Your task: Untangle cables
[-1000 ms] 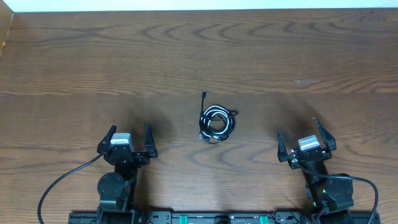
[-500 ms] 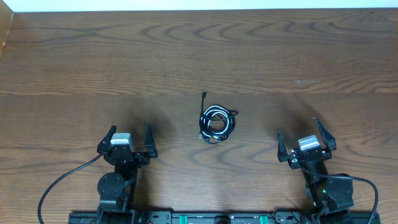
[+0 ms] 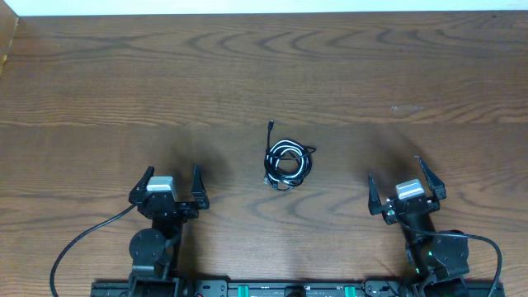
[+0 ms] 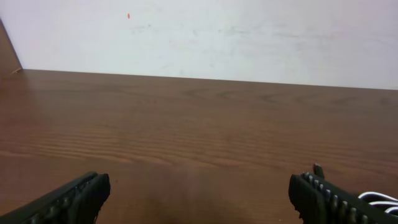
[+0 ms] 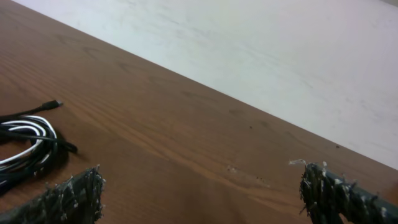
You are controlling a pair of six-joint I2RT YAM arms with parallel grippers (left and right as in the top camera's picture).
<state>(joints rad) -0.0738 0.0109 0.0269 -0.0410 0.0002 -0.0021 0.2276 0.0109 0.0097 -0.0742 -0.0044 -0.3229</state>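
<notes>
The cables lie in one small tangled coil of black and white cords at the table's middle, with a black plug end sticking out toward the far side. In the right wrist view the cables show at the left edge; in the left wrist view only a sliver of white cord peeks past the right finger. My left gripper rests near the front edge, left of the coil, open and empty. On the other side, my right gripper is open too, nothing between its fingers.
The wooden table stretches back to a white wall. Thick black cords run from the grippers back toward the front edge.
</notes>
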